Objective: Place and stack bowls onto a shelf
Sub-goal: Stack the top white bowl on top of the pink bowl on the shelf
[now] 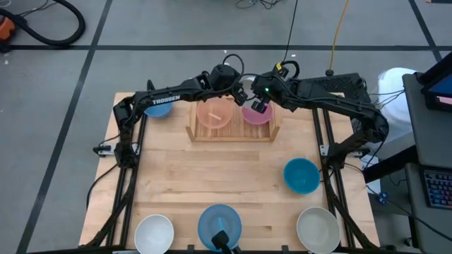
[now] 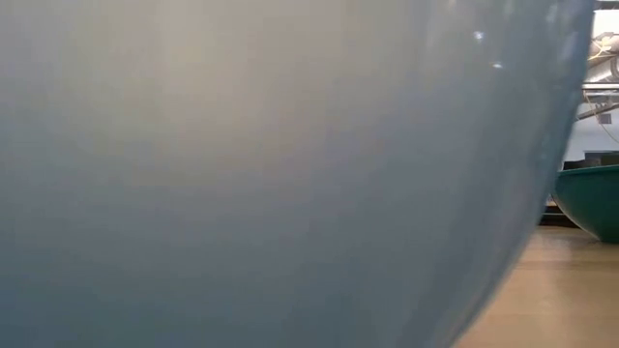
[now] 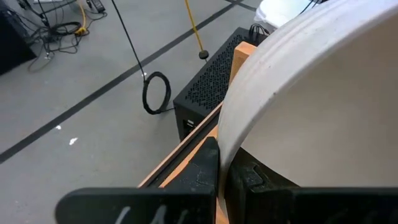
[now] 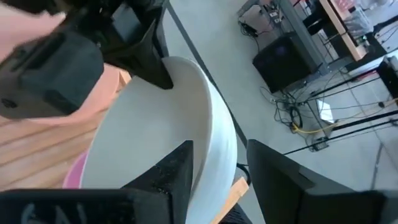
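A white bowl [image 4: 155, 124] hangs over the far side of the shelf [image 1: 233, 131], with my left gripper [image 1: 241, 90] shut on it. Most of it is hidden under the arms in the high view. My right gripper [image 1: 259, 106] is open beside it. One finger [image 4: 171, 171] stands inside the bowl and the other [image 4: 273, 180] outside its rim; I cannot tell whether either touches it. On the shelf a peach bowl [image 1: 214, 113] sits at the left and a pink bowl [image 1: 256, 114] at the right. My left gripper pinches the white bowl's rim [image 3: 227, 140], one finger [image 3: 208, 168] outside the wall and one [image 3: 252, 177] inside. It comes from the table's left, slanting down. The bowl is lifted clear and tilted steeply on edge above the pink bowl.
Loose bowls stand on the table: blue at the far left [image 1: 157, 107], blue at the right [image 1: 301, 176], white [image 1: 154, 233], blue [image 1: 219, 224] and grey-beige [image 1: 318, 229] along the near edge. The near blue bowl [image 2: 271, 174] fills the low view; a teal bowl [image 2: 592, 201] shows beside it.
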